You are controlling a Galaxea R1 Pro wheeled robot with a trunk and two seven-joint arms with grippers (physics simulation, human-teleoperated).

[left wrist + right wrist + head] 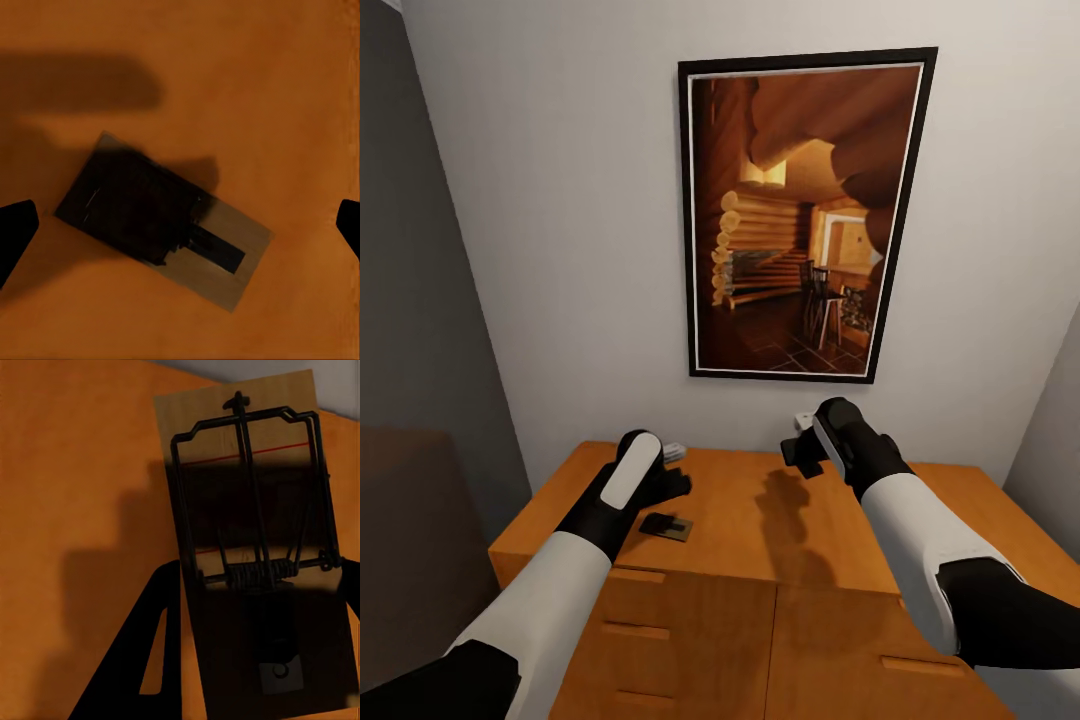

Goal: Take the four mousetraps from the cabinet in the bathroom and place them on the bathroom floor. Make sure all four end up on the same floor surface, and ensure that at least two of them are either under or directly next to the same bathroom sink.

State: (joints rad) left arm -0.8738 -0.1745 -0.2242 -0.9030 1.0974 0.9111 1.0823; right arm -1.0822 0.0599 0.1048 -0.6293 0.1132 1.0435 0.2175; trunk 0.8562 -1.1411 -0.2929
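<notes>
wall picture (pixel 805 215) above both tools | cabinet (pixel 760 520) flat top serves as bench below both tools | right tool (pixel 259 585) raised off bench, pinching a mousetrap (pixel 247 510) between its fingers | left tool (pixel 180 225) fingers spread wide, second mousetrap (pixel 161 217) flat on bench directly beneath, untouched

No legible text, labels, brand marks or numbers in any view. Checked: tan rectangular wooden mousetrap board with black wire spring (pixel 255 555), thin red line only, no lettering; black-framed picture of a log-cabin interior (pixel 800 215), no caption; orange-brown wooden cabinet surface (pixel 760 500), unmarked.
</notes>
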